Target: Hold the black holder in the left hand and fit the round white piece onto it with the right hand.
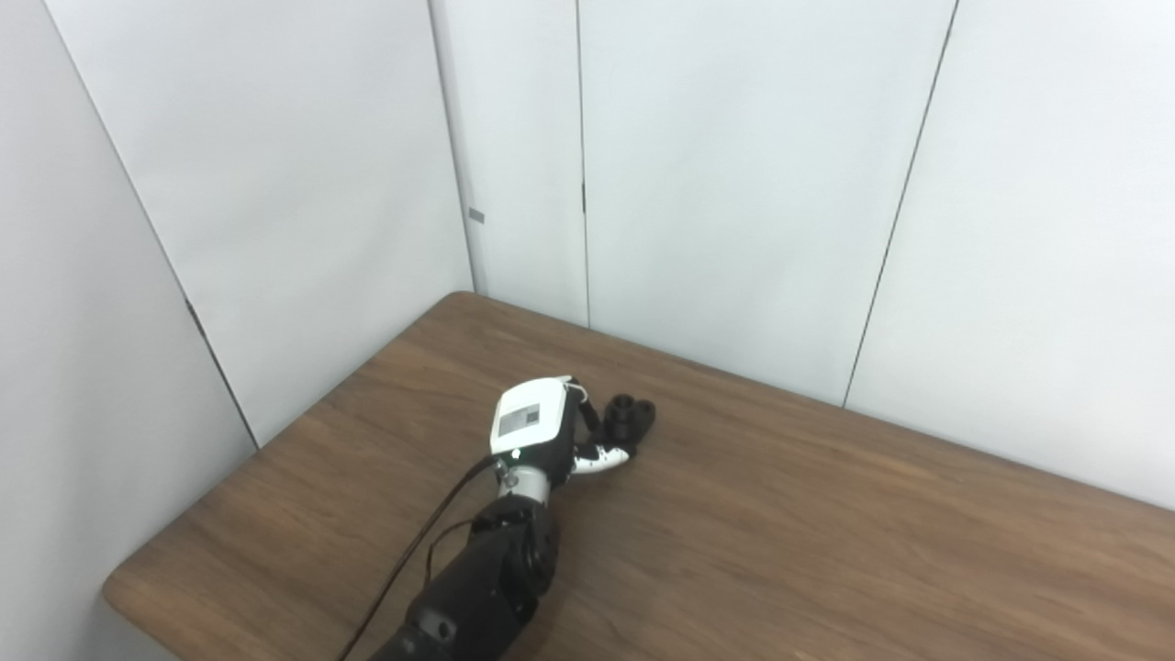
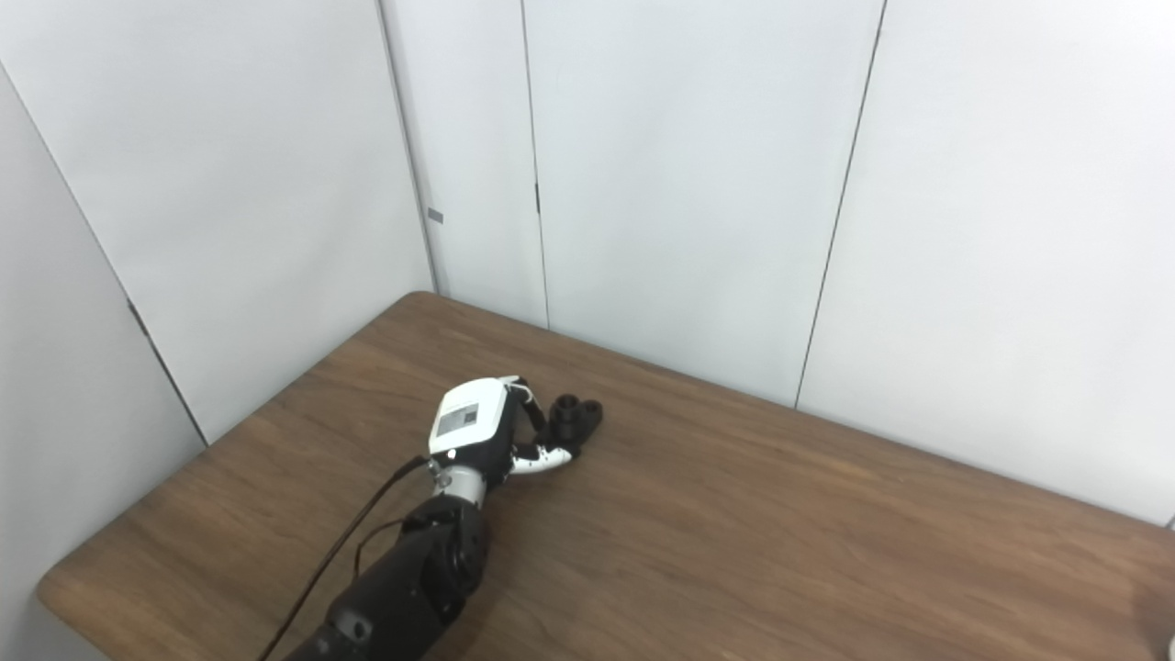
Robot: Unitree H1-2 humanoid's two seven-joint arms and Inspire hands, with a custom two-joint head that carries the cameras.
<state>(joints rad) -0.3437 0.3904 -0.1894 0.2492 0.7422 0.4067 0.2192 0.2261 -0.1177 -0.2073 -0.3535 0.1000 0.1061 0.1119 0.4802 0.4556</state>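
The black holder point(image 1: 632, 415), a small dark piece with two round sockets on top, rests on the brown table point(image 1: 826, 532) towards its far left. My left hand point(image 1: 551, 427), white-backed with dark fingers, lies on the table just left of it. The fingers point(image 1: 588, 415) press against the holder's near side and the thumb point(image 1: 603, 456) curls in below it, so the holder point(image 2: 578, 415) sits in the grasp of the left hand point(image 2: 486, 427). No round white piece shows in either view. My right hand is out of the picture.
White wall panels close the table in at the back and on the left. The table's rounded front-left corner point(image 1: 124, 588) lies near the left arm point(image 1: 486, 578). A pale blurred shape point(image 2: 1164, 629) touches the bottom right edge.
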